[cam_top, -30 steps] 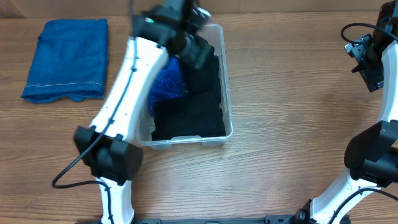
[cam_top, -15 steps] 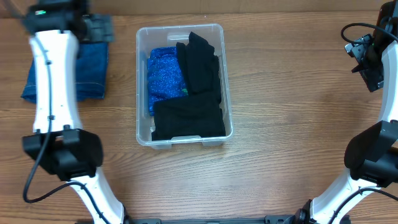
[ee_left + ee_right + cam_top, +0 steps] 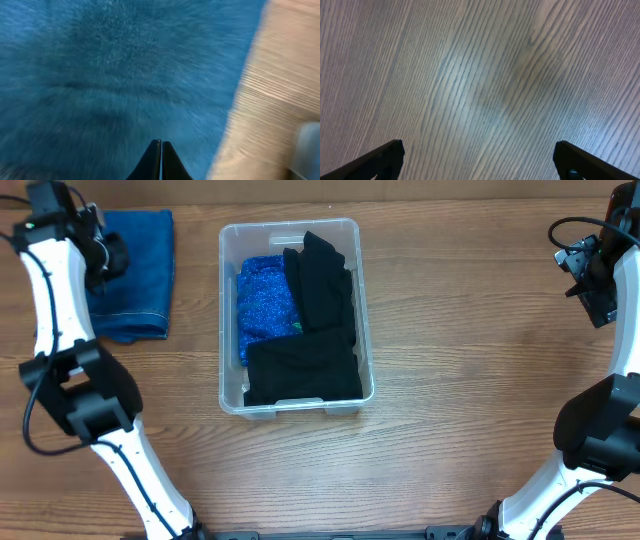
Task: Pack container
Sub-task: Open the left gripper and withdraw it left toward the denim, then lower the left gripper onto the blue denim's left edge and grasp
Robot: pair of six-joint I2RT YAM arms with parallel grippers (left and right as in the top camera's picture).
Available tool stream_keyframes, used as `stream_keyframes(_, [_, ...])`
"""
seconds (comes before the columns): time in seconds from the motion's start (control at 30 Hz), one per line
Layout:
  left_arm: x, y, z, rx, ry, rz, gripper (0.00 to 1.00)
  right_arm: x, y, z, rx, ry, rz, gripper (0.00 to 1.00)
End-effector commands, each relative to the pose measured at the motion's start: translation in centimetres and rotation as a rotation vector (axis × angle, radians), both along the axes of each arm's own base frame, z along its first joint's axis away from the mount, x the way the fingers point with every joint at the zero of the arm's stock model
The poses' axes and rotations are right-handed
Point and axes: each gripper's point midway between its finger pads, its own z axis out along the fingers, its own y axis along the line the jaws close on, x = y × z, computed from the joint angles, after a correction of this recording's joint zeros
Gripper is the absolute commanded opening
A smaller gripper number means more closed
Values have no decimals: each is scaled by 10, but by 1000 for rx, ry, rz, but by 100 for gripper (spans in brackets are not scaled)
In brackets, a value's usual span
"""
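Two arms stand at the wooden table (image 3: 480,380). The container (image 3: 366,330) sits upright near the table's middle, toward the far edge. Inside it, a glittery blue cloth (image 3: 262,300) lies along the left side, and black garments (image 3: 320,300) fill the right side and the near end. A folded blue towel (image 3: 140,275) lies well apart, to the container's left. The left gripper (image 3: 161,146) hangs over that towel, fingers pressed together with nothing seen between them; its wrist view is blurred. The right gripper (image 3: 479,150) is at the far right over bare wood, jaws spread wide and empty.
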Motion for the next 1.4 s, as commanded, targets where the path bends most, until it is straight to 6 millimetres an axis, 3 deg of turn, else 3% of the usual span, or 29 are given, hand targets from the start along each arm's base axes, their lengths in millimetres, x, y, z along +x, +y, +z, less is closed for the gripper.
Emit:
stream_keyframes(0.0, [-3,25,-35,105,78,63,4,0,-2,1,-7,-2,-7,100])
stream_keyframes(0.1, [-19,46,-59,193,176,151,4,0,-2,1,-7,-2,-7,100])
stream_keyframes(0.13, [-28,44,-73,175,227,148,4,0,-2,1,-7,-2,-7,100])
stream_keyframes(0.27, [-42,35,-89,113,292,141,4,0,-2,1,-7,-2,-7,100])
stream_keyframes(0.6, [-85,-41,-105,-245,481,87,4,0,-2,1,-7,-2,-7,100])
stream_keyframes(0.83, [-92,-83,-114,-320,529,4,4,0,-2,1,-7,-2,-7,100])
stream_keyframes(0.97, [-71,-83,-98,-281,442,-68,4,0,-2,1,-7,-2,-7,100])
stream_keyframes(1.17, [-32,-49,-19,-233,204,-30,4,0,-2,1,-7,-2,-7,100])
stream_keyframes(1.27, [-25,-25,14,-212,107,2,19,0,-2,1,-7,-2,-7,100])
stream_keyframes(1.33, [-26,-8,23,-205,80,33,41,0,-2,1,-7,-2,-7,100])
stream_keyframes(1.37, [-28,0,24,-204,75,48,45,0,-2,1,-7,-2,-7,100])
